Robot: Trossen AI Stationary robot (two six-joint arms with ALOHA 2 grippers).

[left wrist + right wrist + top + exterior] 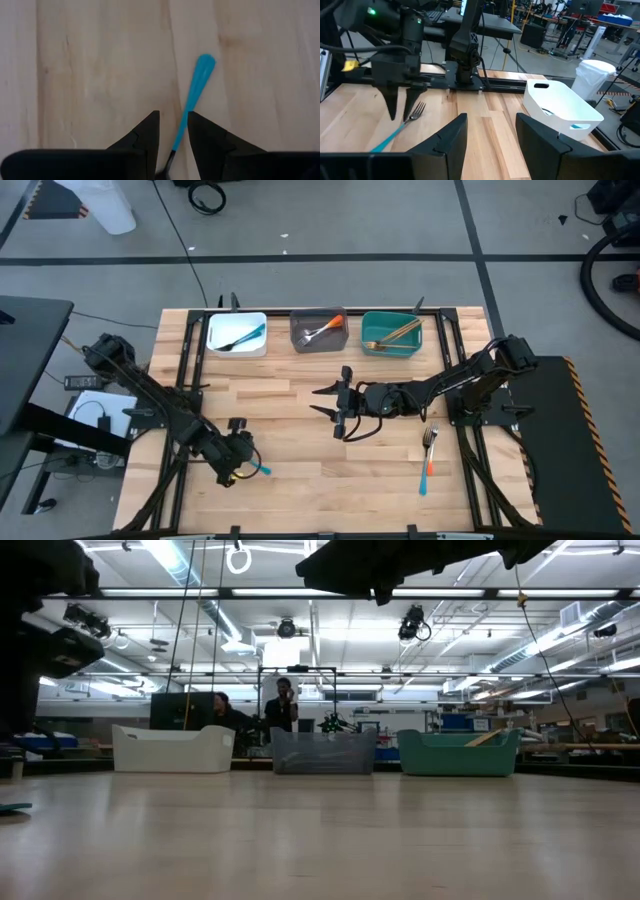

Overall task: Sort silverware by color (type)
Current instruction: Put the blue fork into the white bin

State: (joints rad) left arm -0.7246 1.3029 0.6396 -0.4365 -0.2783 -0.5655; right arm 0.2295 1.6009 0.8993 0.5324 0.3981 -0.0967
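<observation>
A blue-handled fork (pixel 192 95) lies on the wooden table near its front left (pixel 262 468). My left gripper (pixel 173 132) points steeply down over it, open, one finger on each side of the handle close to the head, with bare wood showing in the gap. The right wrist view shows the same gripper (pixel 401 117) with the fork's tines (pixel 417 110) just beyond its fingers. My right gripper (pixel 332 405) hangs open over the table's middle with nothing between its fingers. Another fork with an orange handle (pixel 430 452) lies flat at the right.
Three bins stand along the far edge. The white one (pixel 237 333) holds a blue-handled piece, the grey one (pixel 318 330) an orange-handled fork, and the teal one (pixel 391 332) gold pieces. Bare wood lies between the arms. People show in the room behind.
</observation>
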